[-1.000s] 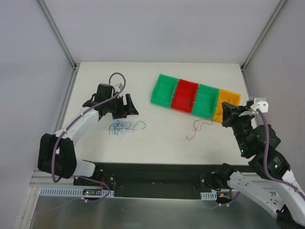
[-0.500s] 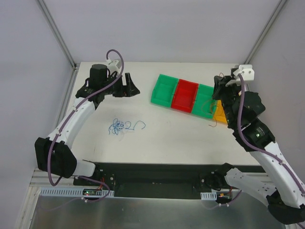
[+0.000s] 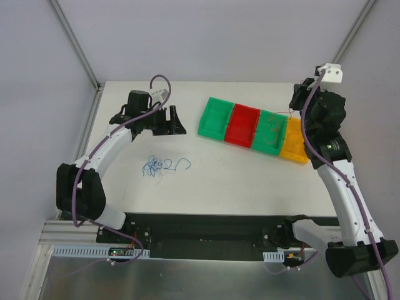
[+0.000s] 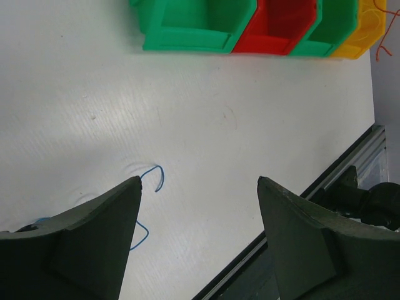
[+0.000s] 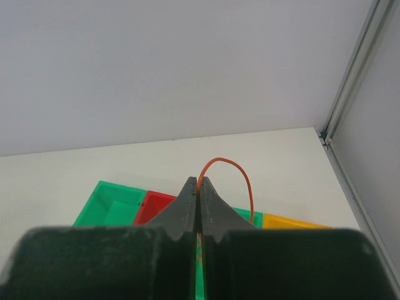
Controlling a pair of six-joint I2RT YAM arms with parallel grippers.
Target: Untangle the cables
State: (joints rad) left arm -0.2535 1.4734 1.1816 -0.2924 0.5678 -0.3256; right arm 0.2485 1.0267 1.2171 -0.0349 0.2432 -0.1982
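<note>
The cables are in two lots; a blue tangle [image 3: 154,167] lies loose on the white table [image 3: 237,181], and an orange-red strand [image 5: 222,160] is up in the air at the right gripper [image 5: 199,182]. That gripper's jaws are pressed together with the strand pinched between the tips; in the right wrist view the strand arches in a loop just beyond the fingertips and drops away to one side of them. From above, the rest of it trails down from the gripper over the green bin [image 3: 267,120] that stands next to the yellow bin [image 3: 294,149]; whether it touches the bin's floor I cannot tell. Both belong to a row of four bins, green, red, green, yellow, lying below and ahead of the right gripper.

The left gripper [image 4: 199,184] hangs over the table with its jaws wide apart and nothing between them; the blue tangle sits on the base side of it, apart from both fingers [image 4: 87,244]. In the left wrist view a hooked end of blue strand shows just beside the tip of one finger, most of the tangle hidden behind that finger; the bins lie well ahead of the fingertips.
</note>
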